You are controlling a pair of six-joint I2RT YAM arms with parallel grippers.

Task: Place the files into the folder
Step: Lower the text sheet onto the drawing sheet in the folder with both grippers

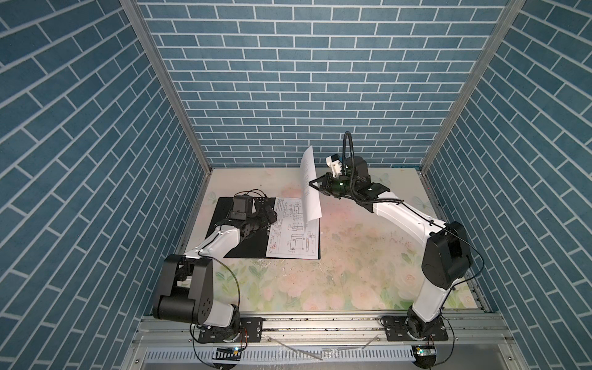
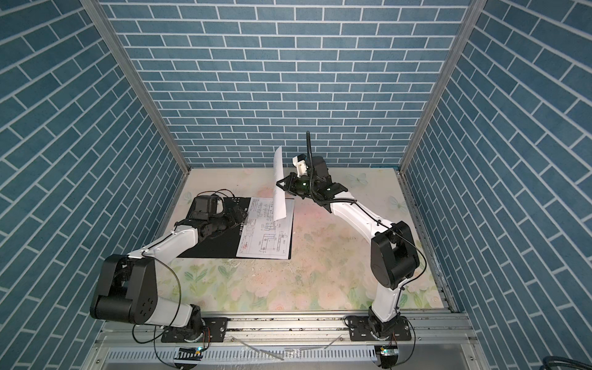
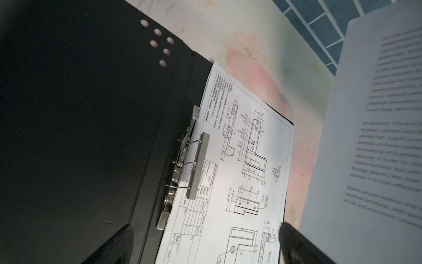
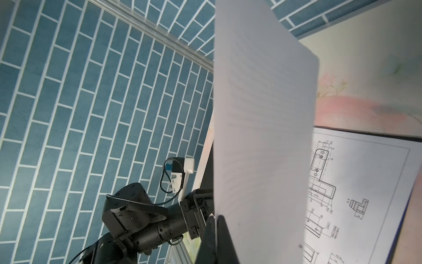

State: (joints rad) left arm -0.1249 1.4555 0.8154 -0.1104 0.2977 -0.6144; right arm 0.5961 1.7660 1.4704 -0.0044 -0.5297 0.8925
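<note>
The folder [image 1: 250, 248] [image 2: 217, 246] lies open on the table, its black inside [image 3: 80, 137] facing up. On its right half rests one of the files, a sheet of technical drawings [image 1: 293, 234] [image 2: 266, 234] [image 3: 239, 182] [image 4: 365, 194], beside a metal clip [image 3: 196, 164] at the spine. My left gripper [image 1: 274, 214] [image 2: 245, 213] [image 3: 205, 228] hovers open over the spine and this sheet's edge, holding nothing. Above the folder's far right corner, my right gripper [image 1: 312, 184] [image 2: 278, 183] [image 4: 215, 219] is shut on the edge of a text sheet [image 1: 310, 189] [image 2: 279, 189] [image 3: 370, 137] [image 4: 262, 125], which hangs nearly upright.
The floral table top [image 1: 352, 256] stretches to the right of and in front of the folder. Blue brick walls [image 1: 288, 80] close in three sides. A metal rail [image 1: 320, 323] with both arm bases runs along the front edge.
</note>
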